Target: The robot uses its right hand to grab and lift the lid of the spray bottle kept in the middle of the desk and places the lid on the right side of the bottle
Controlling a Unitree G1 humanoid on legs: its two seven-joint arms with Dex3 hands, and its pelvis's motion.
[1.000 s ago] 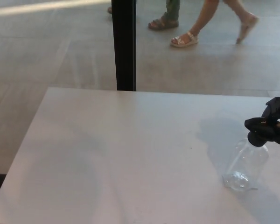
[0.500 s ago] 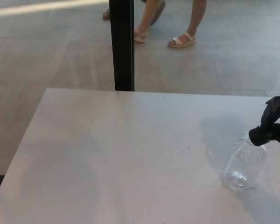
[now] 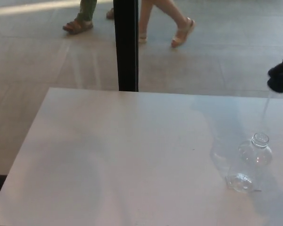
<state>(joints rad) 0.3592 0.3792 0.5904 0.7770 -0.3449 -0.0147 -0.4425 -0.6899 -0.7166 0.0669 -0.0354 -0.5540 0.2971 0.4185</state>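
A clear plastic spray bottle (image 3: 252, 162) stands on the white desk (image 3: 122, 155) near its right side, its neck open and bare. My right hand (image 3: 282, 73) hangs high above and slightly right of the bottle at the picture's right edge, partly cut off. It is shut on the black spray lid, which merges with the dark fingers. The lid's thin clear tube (image 3: 266, 107) dangles down toward the bottle's mouth. My left hand does not show.
A black post (image 3: 126, 44) rises behind the desk's far edge. Beyond it, people's legs in sandals (image 3: 181, 33) cross the tiled floor. The desk's left edge runs diagonally at the picture's left.
My right hand has risen from the bottle's neck to well above it, taking the black lid and its tube off. The bottle now stands uncapped. The people behind have walked left.
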